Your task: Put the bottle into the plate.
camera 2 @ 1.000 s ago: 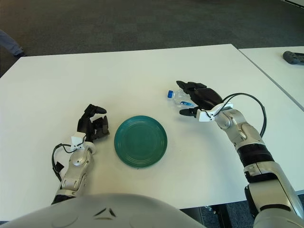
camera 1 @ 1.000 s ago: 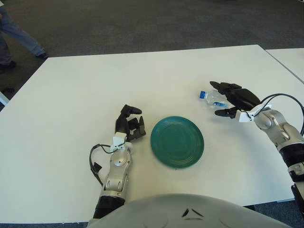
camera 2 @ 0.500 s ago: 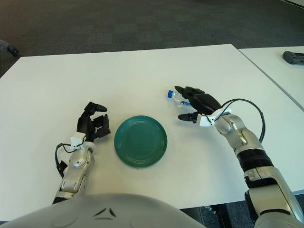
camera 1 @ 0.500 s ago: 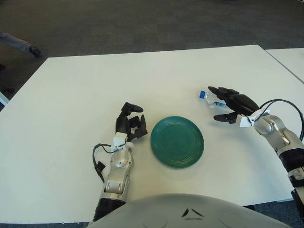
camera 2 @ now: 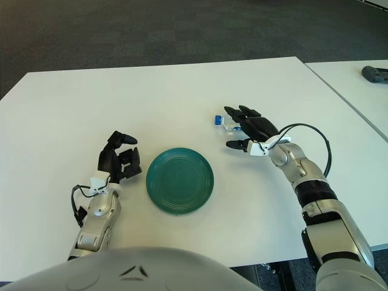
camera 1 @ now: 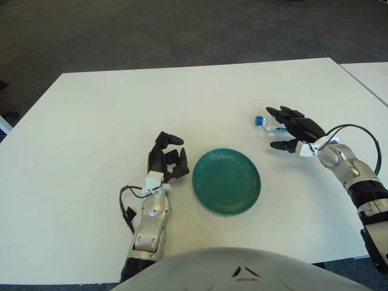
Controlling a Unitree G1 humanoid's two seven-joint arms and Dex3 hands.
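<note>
Evidently the right robot hand (camera 1: 291, 130), at the right of the frame, had its dark fingers (camera 1: 280, 112) spread wide over the small clear plastic bottle with a blue cap (camera 1: 264, 120), the thumb reaching forward on the near side. The bottle lay on its side on the white counter (camera 1: 109, 115), cap toward the upper left, most of its body hidden under the palm. The fingers bracketed it loosely, and whether any of them touched it could not be told. That posture looked suited to closing around the bottle's barrel from the side, since a lying bottle offers its long side to such a grip.

Apart from the bottle, toward the lower centre of the frame, sat the round dark green plate (camera 1: 226, 180), with nothing on it, so the bottle was not yet delivered; the carry would run down and to the left.

Just left of the plate showed the left robot hand (camera 1: 167, 160), fingers curled and holding nothing, taking no part in the reach.
</note>
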